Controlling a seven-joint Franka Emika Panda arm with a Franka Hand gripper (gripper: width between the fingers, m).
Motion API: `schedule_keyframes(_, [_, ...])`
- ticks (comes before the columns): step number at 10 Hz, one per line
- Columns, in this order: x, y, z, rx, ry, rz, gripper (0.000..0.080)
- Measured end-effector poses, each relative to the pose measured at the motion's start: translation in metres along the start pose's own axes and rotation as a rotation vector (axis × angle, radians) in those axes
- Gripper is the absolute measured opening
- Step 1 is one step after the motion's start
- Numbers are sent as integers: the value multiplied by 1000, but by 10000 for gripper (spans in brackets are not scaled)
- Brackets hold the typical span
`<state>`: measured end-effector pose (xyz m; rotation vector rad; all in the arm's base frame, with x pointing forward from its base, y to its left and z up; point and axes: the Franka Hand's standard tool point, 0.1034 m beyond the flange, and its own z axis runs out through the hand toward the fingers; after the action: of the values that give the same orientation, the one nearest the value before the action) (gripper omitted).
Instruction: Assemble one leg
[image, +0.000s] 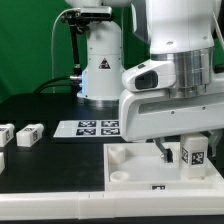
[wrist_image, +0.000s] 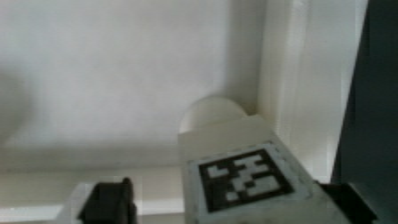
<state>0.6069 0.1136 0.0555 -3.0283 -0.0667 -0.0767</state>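
The leg (image: 194, 153), a small white block with a black-and-white tag, stands upright at the near corner of the white tray-like panel (image: 135, 165), at the exterior view's right. My gripper (image: 184, 152) hangs low around it. In the wrist view the leg (wrist_image: 240, 170) lies between my fingers (wrist_image: 111, 200), with a clear gap to one finger while the other sits close by its far side. The gripper (wrist_image: 231, 206) looks open, not pressing the leg. The leg's rounded end points down at the panel's corner.
Three more loose legs (image: 30, 133) lie on the black table at the exterior view's left. The marker board (image: 88, 127) lies behind the panel. The robot's base (image: 100, 65) stands at the back. A round shadow (wrist_image: 9, 100) shows at the wrist view's edge.
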Motion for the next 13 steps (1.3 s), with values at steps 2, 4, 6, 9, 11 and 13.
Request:
schedule_keyframes(2, [0, 0, 0, 1, 0, 10, 263])
schedule_keyframes(4, [0, 0, 0, 2, 0, 37, 265])
schedule_keyframes(6, [-1, -2, 0, 20, 9, 311, 265])
schedule_keyframes(9, [-1, -2, 0, 23, 13, 743, 267])
schedule_keyframes(11, [-1, -3, 1, 33, 6, 1007, 268])
schedule_keyframes(13, [-2, -3, 1, 43, -3, 1224, 268])
